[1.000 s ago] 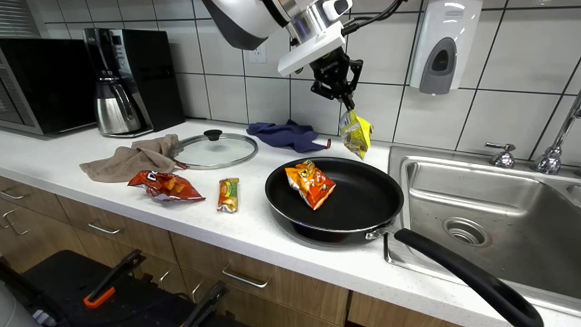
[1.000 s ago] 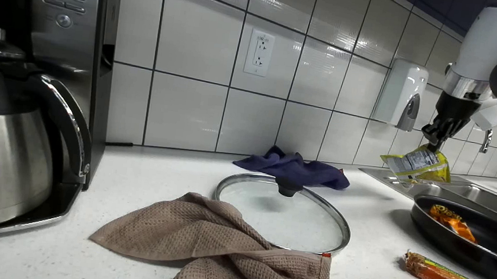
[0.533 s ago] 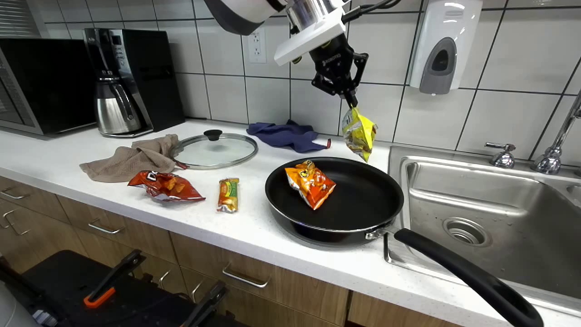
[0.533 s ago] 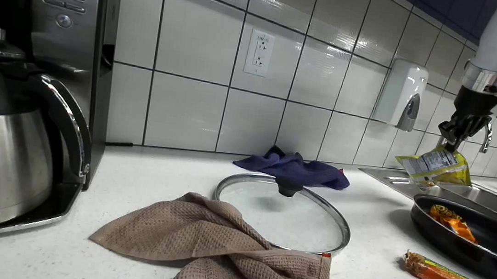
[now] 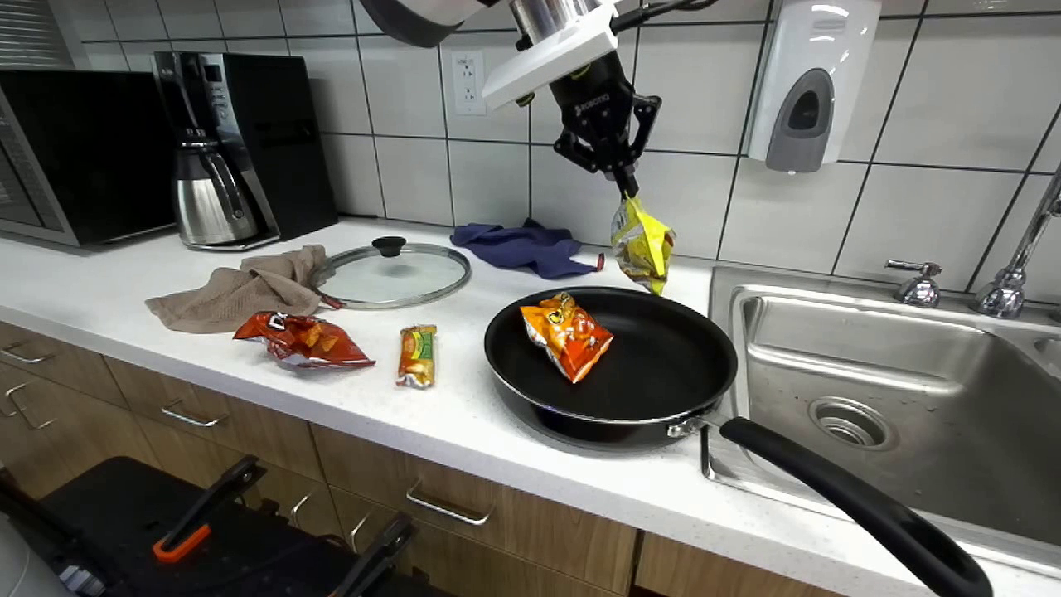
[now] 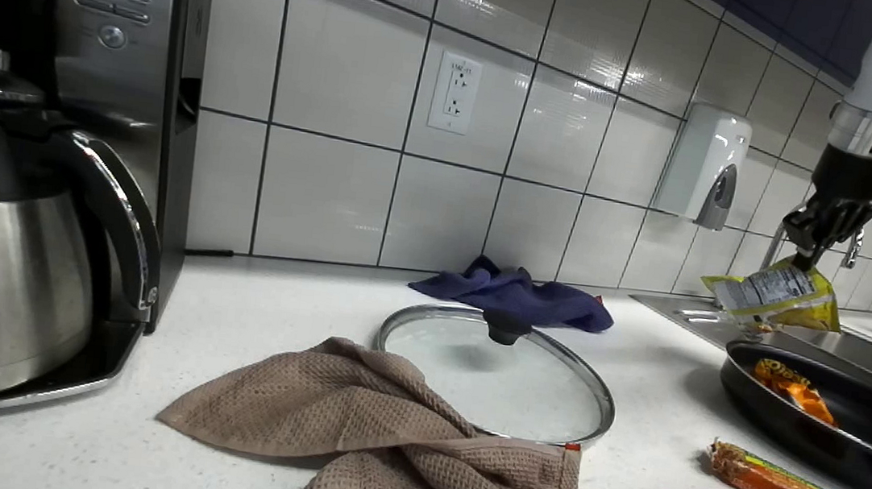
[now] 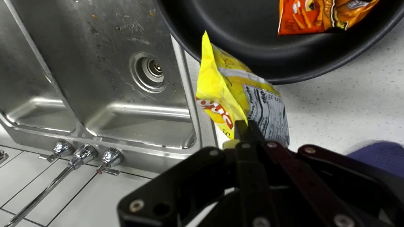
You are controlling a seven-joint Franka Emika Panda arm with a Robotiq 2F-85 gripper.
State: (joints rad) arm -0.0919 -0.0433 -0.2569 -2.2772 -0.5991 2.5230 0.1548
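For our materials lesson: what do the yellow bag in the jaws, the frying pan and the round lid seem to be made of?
Yellow bag: probably thin, glossy plastic film, since it creases sharply. Frying pan: likely metal under a dark, satin coating; its rim glints silvery. Round lid: see-through centre, perhaps glass, with a shiny metallic rim.

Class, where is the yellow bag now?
In an exterior view, the yellow bag hangs from the end effector, right of the dark blue cloth, near the frying pan.

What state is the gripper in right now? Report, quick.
Gripper: closed, holding the yellow snack bag.
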